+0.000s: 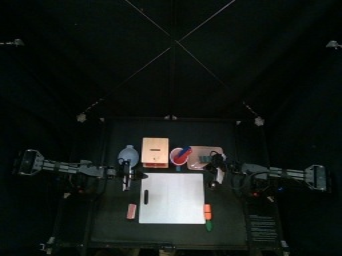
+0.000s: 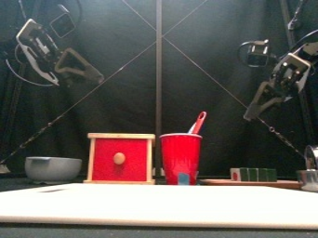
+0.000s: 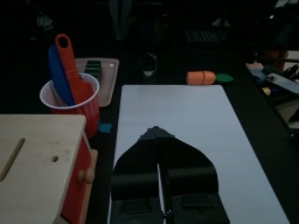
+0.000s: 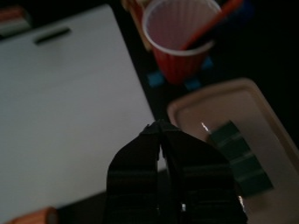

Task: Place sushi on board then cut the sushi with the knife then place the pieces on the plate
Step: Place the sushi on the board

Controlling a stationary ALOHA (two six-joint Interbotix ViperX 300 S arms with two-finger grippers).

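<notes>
- Firstly, we see the flat pink tray [image 2: 248, 183] at the far right of the small black table [image 1: 114, 232]. In it lies the toy sushi roll of dark green blocks [image 2: 258, 174].
- We read the roll's blocks as standing side by side in one row. Its long axis therefore runs left to right, roughly along the table's front edge. The roll is not on the board.
- Just left of the tray stands the round red cup [image 2: 181, 158]. It holds a blue toy knife [image 3: 59, 74] and a red toy knife [image 2: 196, 123], both standing upright, and the red one leans right over the rim.
- Left of the cup we find the pale wooden box with a red drawer front [image 2: 121, 158], with that front facing near. Farther left sits the blue-grey bowl with two small handles [image 2: 52, 167], and we cannot see into it.
- Nearer than this row, the rectangular white cutting board [image 1: 177, 198] lies flat in the middle of the table.
- One small orange toy piece [image 1: 131, 210] lies just left of the board. A second orange piece [image 1: 207, 210] lies just right of it, with a small green piece [image 1: 210, 225] on its near side.
- We see the left gripper [image 3: 156, 131] hovering over the board's far left part. Its jaws are pressed together and grip nothing.
- The right gripper [image 4: 158, 129] hangs over the board's far right edge, near the tray. Its jaws are likewise closed on nothing.
</notes>
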